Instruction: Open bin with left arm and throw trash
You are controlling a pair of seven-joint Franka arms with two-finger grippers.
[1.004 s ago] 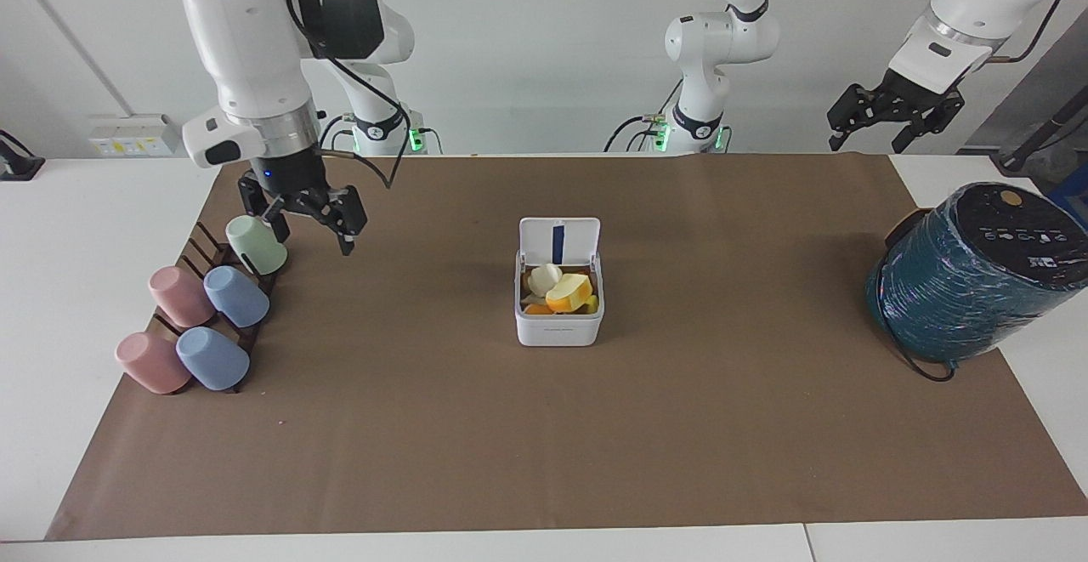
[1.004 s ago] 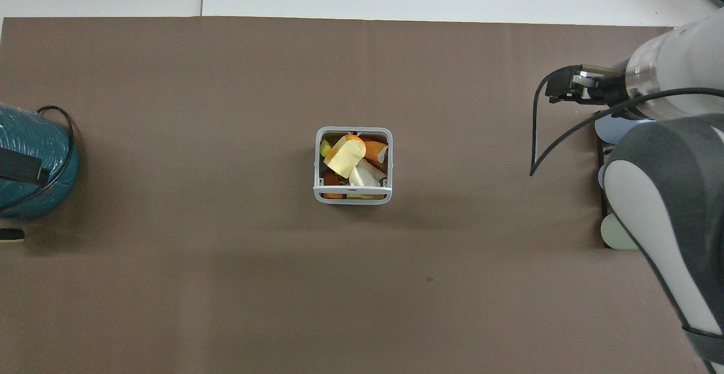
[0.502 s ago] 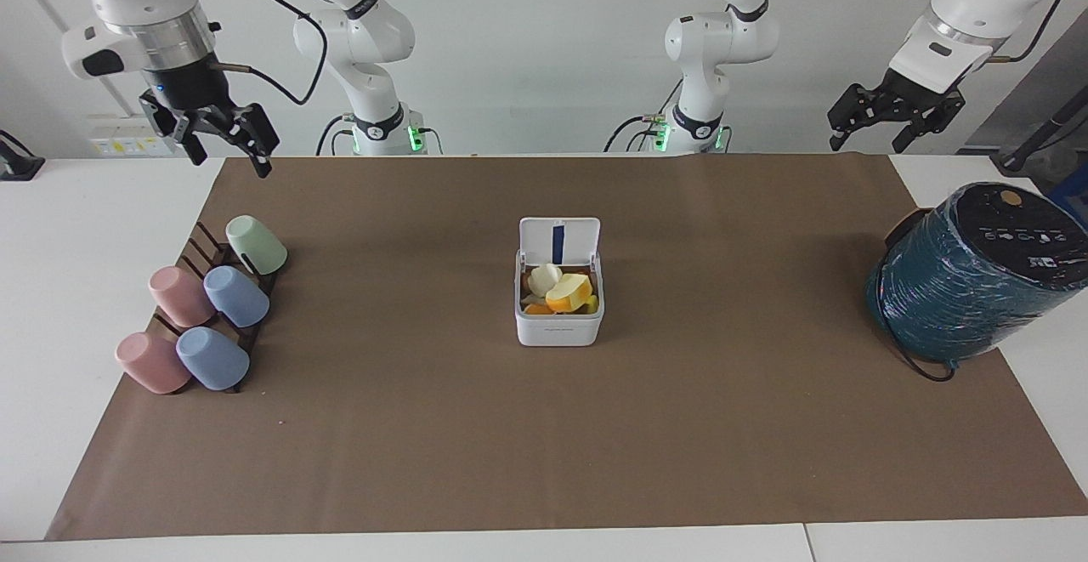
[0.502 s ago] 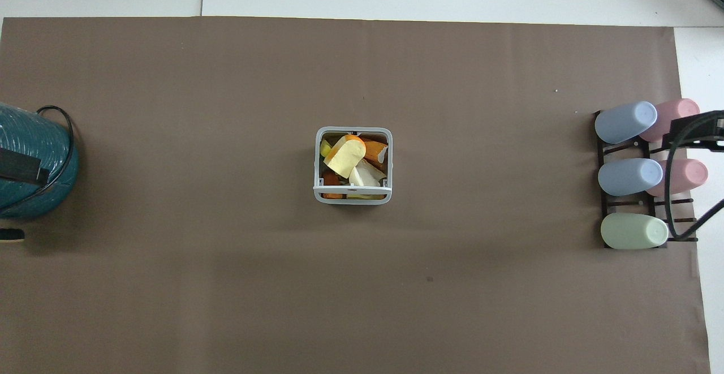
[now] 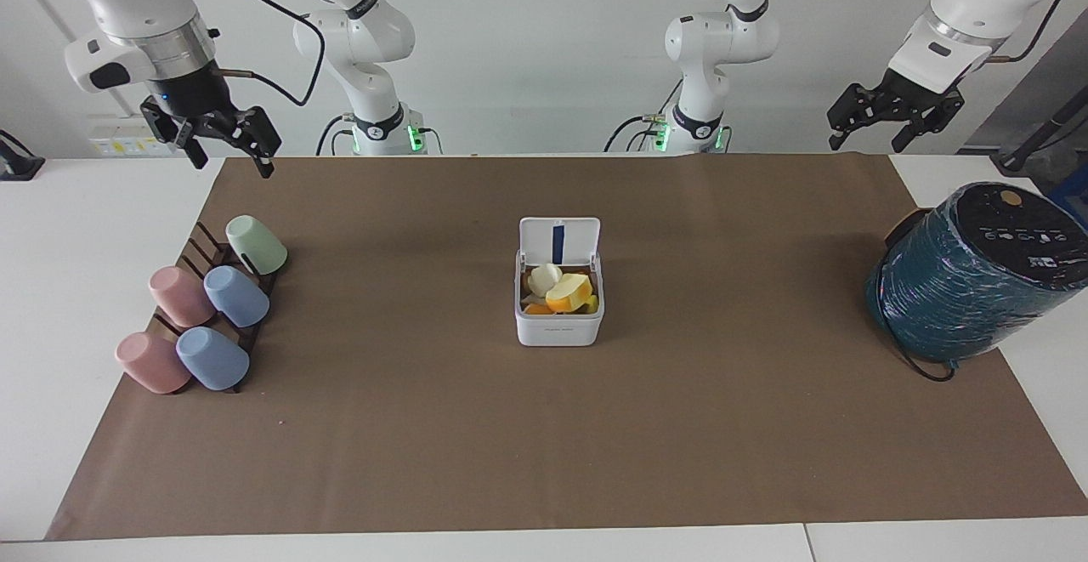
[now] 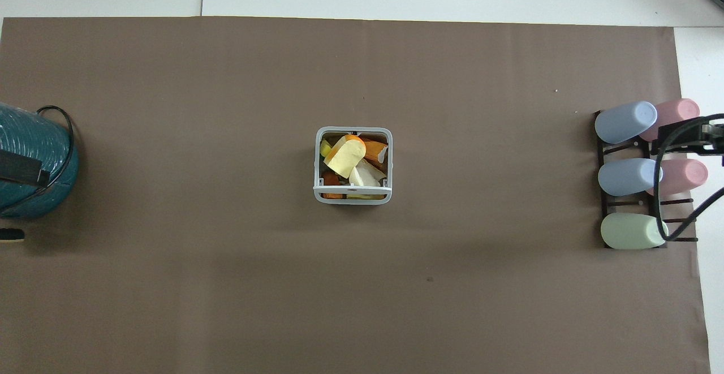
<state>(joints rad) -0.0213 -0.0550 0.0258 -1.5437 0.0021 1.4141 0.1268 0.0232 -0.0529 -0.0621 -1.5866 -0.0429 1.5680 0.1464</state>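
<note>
The bin (image 5: 558, 330) is a small white box in the middle of the brown mat, its lid (image 5: 559, 241) standing open on the side nearer the robots. The trash lies inside it: a yellow-orange block (image 5: 569, 292), a white oval lump (image 5: 544, 278) and a green-and-yellow sponge (image 5: 592, 303). The overhead view shows the bin's rim (image 6: 353, 196) and the block (image 6: 344, 157) on top. My right gripper (image 5: 231, 161) hangs open and empty, high over the right arm's end of the table. My left gripper (image 5: 865, 142) waits open and empty, high over the left arm's end.
Several pastel cups (image 5: 229, 297) lie on a dark rack (image 6: 622, 149) at the right arm's end of the mat. A big teal wrapped cylinder (image 5: 969, 277) with a black cable stands at the left arm's end. The brown mat (image 5: 544, 443) covers most of the table.
My right gripper has risen a little from high above the mat and drawn back toward the table's corner near the robots. The left arm, the bin and the trash have not moved.
</note>
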